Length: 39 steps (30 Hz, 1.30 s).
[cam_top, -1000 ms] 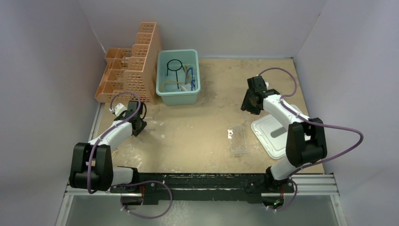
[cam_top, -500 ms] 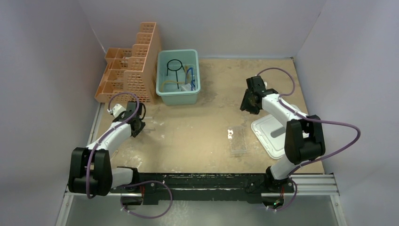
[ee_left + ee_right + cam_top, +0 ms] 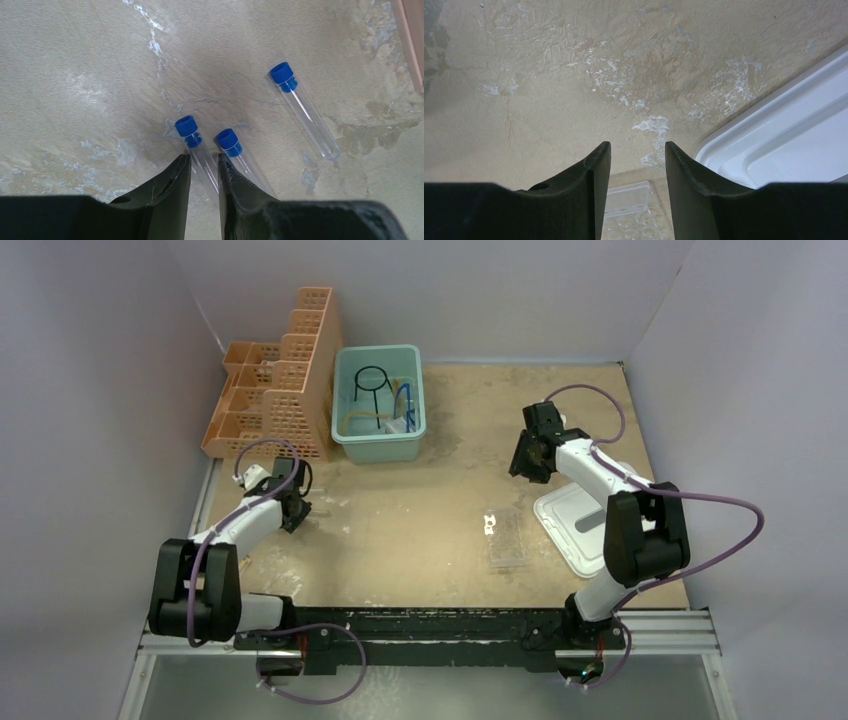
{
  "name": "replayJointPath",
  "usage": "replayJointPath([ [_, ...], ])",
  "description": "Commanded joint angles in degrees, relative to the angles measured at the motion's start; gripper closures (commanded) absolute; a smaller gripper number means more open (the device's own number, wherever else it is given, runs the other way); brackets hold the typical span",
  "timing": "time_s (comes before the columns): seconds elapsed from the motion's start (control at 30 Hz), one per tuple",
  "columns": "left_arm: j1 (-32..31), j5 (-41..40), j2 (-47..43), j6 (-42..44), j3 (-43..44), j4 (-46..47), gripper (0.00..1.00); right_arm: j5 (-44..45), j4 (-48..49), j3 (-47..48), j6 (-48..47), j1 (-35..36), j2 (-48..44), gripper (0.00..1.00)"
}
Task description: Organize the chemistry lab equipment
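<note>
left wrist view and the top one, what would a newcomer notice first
Three blue-capped tubes lie on the table by the left gripper, whose fingers straddle one tube. In the top view, the teal bin at the back holds a black wire ring, beside an orange rack. The right gripper hangs open beside a white tray.

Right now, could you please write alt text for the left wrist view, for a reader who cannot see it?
The left hand straddles a blue-capped clear tube with its two dark fingers, the tube lying on the tan table. A second tube lies just beside it, and a third tube lies apart to the right.
</note>
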Motion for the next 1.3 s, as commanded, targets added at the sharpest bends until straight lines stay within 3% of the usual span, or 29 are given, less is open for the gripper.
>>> replayJointPath([
  [0.0,0.33,0.56,1.28,-0.16,-0.18,3.13,0.75,0.6,0.18,0.96,-0.47,0.1,-2.46,0.53],
  [0.27,0.32,0.84,2.74,0.9,-0.99,4.42,0.79,-3.91,-2.45,-2.05,-3.57,0.16,-5.0,0.46],
  [0.5,0.33,0.65,0.77,1.97,-0.34,3.21,1.0,-5.57,-7.43,-5.15,-2.5,0.16,-9.4,0.42],
  [0.87,0.31,-3.27,-8.81,8.38,8.12,-6.32,1.0,-8.23,-16.23,-7.89,-0.61,0.09,-9.97,0.42],
  [1.0,0.25,-0.97,-10.75,10.72,9.41,-6.8,1.0,-9.99,-12.61,-9.85,-2.7,0.1,-10.61,0.41],
  [1.27,0.16,6.3,-14.84,14.35,11.47,-4.33,1.0,-23.14,-5.36,-11.96,-5.17,0.1,-6.33,0.4],
])
